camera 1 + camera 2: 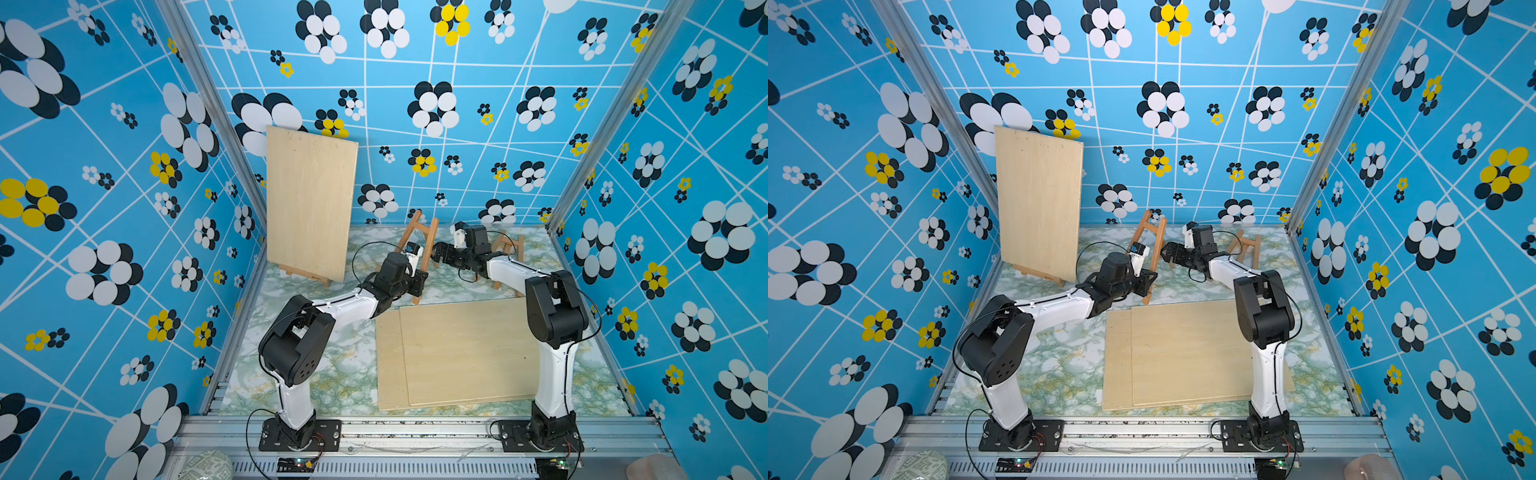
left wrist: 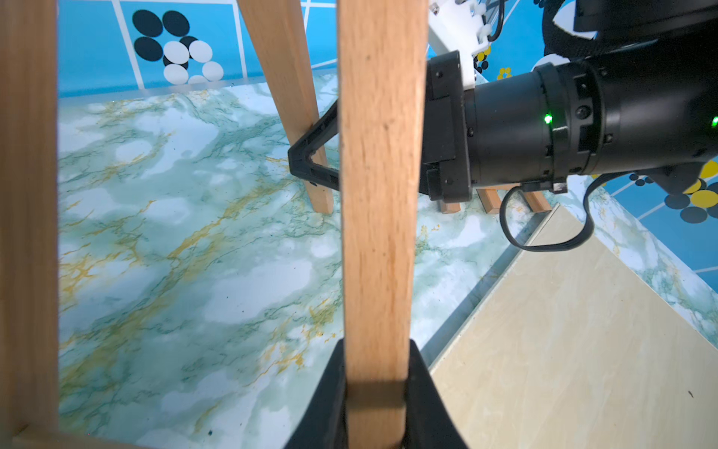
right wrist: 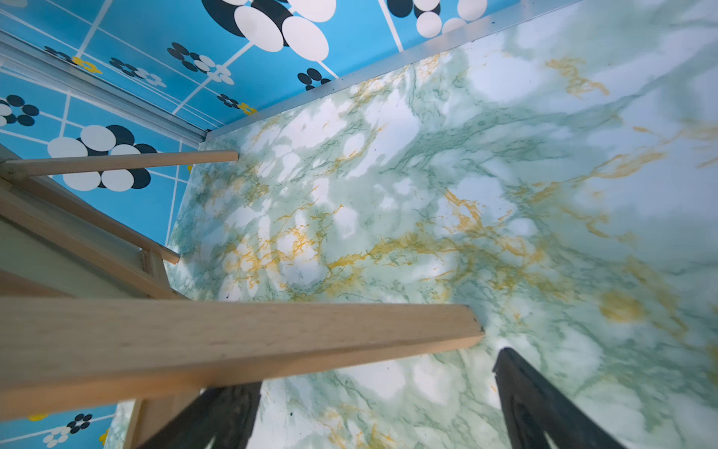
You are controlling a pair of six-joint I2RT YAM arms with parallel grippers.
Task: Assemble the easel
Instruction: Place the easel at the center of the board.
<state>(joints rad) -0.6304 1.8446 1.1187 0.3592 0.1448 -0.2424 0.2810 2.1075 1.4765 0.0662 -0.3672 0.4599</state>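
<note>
A small wooden easel frame [image 1: 432,237] [image 1: 1158,237] stands tilted at the back middle of the marble table, seen in both top views. My left gripper [image 1: 419,282] [image 1: 1148,282] is shut on the lower part of one front leg. In the left wrist view that leg [image 2: 380,194] runs straight up from the closed gripper [image 2: 375,392]. My right gripper [image 1: 436,253] [image 1: 1167,253] is open beside the frame, just right of it. In the right wrist view a wooden leg [image 3: 233,334] crosses in front of one finger [image 3: 217,416] of that gripper [image 3: 373,400]; nothing is clamped.
An easel carrying a tall plywood board [image 1: 311,199] [image 1: 1038,199] stands at the back left. Another bare easel frame [image 1: 509,245] [image 1: 1252,249] stands behind the right arm. Two stacked plywood boards [image 1: 457,353] [image 1: 1183,353] lie flat at the front right. Patterned walls close three sides.
</note>
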